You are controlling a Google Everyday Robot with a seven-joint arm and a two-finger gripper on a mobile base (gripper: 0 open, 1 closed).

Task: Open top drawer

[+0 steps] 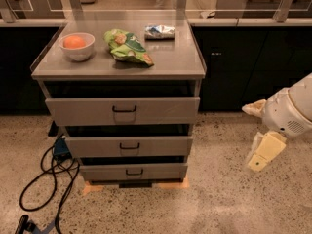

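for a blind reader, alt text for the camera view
A grey metal three-drawer cabinet stands centre, its wide top drawer, black handle at its middle, untouched; the robot's cream gripper hangs low at far right, apart from it.

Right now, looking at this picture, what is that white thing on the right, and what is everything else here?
The white rounded shape at the right is a robot's arm. The cream piece hanging below it is its gripper, the part that grasps. It is in the air beside the grey cabinet, touching nothing, with nothing visible in it. The one camera looks down from in front. Of the three drawers, the top drawer is the widest, with a small black handle. On the cabinet top lie a white bowl with something orange in it, a green bag and a small packet.
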